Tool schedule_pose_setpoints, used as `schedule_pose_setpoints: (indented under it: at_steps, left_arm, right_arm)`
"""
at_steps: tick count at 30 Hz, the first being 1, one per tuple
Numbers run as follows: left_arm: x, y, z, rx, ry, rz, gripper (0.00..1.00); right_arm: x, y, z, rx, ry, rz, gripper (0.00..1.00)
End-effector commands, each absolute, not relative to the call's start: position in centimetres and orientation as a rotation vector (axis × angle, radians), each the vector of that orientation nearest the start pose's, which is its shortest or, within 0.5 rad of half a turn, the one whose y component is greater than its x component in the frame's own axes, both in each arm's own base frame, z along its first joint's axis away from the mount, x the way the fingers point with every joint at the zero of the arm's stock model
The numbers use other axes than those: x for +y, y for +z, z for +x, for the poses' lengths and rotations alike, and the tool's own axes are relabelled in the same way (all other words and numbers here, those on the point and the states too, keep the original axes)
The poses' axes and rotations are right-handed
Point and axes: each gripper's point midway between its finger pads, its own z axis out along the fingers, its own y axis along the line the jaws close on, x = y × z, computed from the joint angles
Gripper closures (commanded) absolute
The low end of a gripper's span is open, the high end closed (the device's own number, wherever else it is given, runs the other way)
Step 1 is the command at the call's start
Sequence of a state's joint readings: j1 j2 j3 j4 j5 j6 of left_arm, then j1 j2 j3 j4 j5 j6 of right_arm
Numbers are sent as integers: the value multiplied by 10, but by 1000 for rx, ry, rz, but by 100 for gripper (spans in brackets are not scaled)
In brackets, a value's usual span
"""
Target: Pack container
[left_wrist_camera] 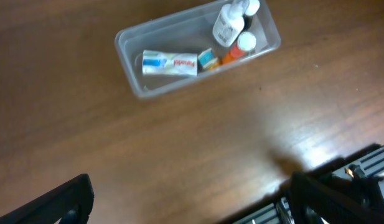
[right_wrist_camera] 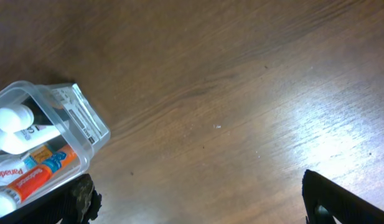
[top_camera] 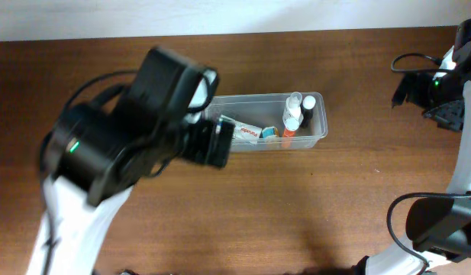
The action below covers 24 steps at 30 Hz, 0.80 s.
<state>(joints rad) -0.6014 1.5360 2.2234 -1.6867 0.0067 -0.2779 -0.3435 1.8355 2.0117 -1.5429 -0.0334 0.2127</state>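
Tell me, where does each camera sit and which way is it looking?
Overhead: above the table, looking straight down on the container, left arm and right arm.
Left wrist: on the left arm, looking down at the whole container; the open left gripper frames the bottom edge.
Right wrist: on the right arm, looking down at mostly bare wood and one container corner; open right gripper below.
Shared: all three show the container and its white bottles.

The white cardboard box [left_wrist_camera: 170, 63], lying toward 9 o'clock in the clear plastic rectangular tub [left_wrist_camera: 173, 34], read "Panadol" in red. Print on the tub's white sticker [right_wrist_camera: 79, 115] was illegible.
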Motion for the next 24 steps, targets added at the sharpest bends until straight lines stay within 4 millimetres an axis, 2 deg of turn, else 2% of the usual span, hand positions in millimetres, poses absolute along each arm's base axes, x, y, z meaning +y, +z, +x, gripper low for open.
schedule_pose_setpoints:
  at_steps: [1,5,11,18,24]
  left_arm:
    - [-143,377,214,2561,-347,311,1]
    - [-115,369,179,2545,-366,222,1]
    - [-94,358,152,2420,-429,168,1]
    - [-90,334,147,2298,-493,154,1]
    - [-89,315,145,2346,-469,160,1]
  right_arm:
    - [-123,229,349,2823,12,817,2]
    - [-123,229,349,2823,12,817,2]
    - [-123,229,349,2823,12,817,2]
    - [-123,229,349,2823,12,817,2]
    - [-123,229,349,2823,12,817,2]
